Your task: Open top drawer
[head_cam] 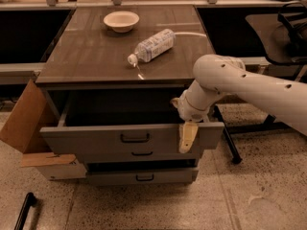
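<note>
The top drawer is the widest grey drawer and stands pulled out from under the brown tabletop, its dark inside showing. Its small dark pull handle sits at the centre of the front. My gripper hangs over the right part of the drawer's front, pointing down, to the right of the handle and apart from it. My white arm reaches in from the right.
A plastic bottle lies on the tabletop and a white bowl stands behind it. Two shorter drawers sit below, slightly out. A cardboard box leans at the left. A chair and its leg stand at the right.
</note>
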